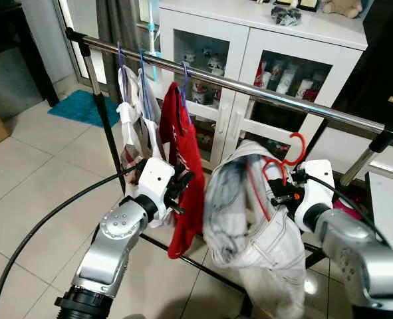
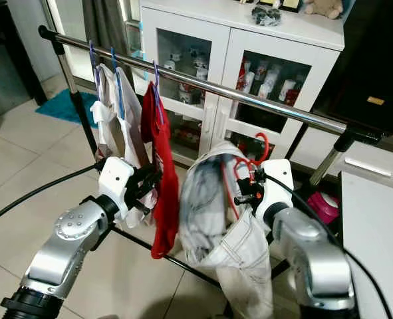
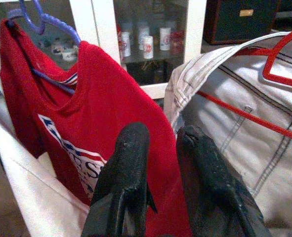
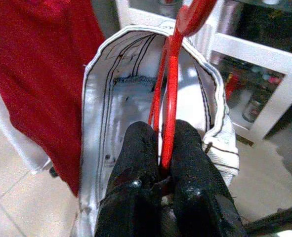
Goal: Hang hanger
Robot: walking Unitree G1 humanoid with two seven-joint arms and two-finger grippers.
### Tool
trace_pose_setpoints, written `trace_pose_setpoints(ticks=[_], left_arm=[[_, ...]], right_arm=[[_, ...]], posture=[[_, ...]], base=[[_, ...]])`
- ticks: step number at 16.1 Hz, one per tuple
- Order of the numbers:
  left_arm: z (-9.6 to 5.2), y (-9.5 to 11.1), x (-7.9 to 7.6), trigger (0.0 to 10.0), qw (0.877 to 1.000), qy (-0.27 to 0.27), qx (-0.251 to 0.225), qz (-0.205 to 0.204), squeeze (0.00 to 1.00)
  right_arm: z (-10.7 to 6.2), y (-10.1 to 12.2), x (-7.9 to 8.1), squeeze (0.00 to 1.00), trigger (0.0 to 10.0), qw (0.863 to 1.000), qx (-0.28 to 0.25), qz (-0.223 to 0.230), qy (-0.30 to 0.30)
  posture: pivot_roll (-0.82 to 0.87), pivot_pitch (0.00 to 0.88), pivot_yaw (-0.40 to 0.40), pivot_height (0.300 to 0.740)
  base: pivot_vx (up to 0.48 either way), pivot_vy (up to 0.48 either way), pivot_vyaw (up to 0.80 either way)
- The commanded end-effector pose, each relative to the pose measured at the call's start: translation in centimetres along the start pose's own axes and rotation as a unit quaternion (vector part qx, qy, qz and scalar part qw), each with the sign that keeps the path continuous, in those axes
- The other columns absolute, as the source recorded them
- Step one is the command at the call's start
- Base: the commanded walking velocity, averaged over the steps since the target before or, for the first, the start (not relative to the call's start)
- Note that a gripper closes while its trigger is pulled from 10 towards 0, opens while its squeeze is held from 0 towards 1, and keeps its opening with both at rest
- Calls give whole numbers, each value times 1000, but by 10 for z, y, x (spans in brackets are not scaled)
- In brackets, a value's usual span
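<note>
My right gripper is shut on the neck of a red hanger that carries pale grey-white jeans. The hanger's hook sits below and in front of the metal clothes rail, apart from it. In the right wrist view the fingers clamp the red hanger inside the jeans' waistband. My left gripper is beside a red T-shirt hanging on the rail from a purple hanger. Its fingers are slightly apart, open, with nothing between them.
White garments hang on the rail left of the red shirt. Behind the rail stands a white glass-door cabinet. A black cable loops over the tiled floor, with a teal mat at the far left. A white surface edge is at right.
</note>
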State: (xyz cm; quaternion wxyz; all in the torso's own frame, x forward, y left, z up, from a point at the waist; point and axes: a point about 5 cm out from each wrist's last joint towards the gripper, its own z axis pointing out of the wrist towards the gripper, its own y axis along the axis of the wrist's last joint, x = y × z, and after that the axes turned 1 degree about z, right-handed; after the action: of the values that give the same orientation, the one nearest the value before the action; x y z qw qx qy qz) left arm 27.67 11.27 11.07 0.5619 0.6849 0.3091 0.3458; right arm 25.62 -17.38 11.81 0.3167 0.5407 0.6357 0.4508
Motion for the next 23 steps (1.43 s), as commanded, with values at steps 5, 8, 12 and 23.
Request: trace_pose_setpoints(ticks=[5,8,12,23], left_arm=[[1,4,-5,10000,1000,-8,-6,2,0],[1,4,-9,10000,1000,-13,-6,1,0],[1,4,-9,10000,1000,-13,-8,0,0],[2,5,-11,10000,1000,-18,-8,-6,0]], right_arm=[[-1,4,4,0,0,999,-34,-7,-27],[0,5,6,0,0,999,-36,-10,-26],[0,5,6,0,0,999,-35,-15,-24],[-1,-3,8,0,10000,999,-13,-21,-22]], posture=[[-50,0,-59,740],[-53,0,-62,740],[-53,0,-70,740],[-60,0,-63,740]], base=[[0,0,0],[-169,0,0],[-261,0,0],[-81,79,-62]])
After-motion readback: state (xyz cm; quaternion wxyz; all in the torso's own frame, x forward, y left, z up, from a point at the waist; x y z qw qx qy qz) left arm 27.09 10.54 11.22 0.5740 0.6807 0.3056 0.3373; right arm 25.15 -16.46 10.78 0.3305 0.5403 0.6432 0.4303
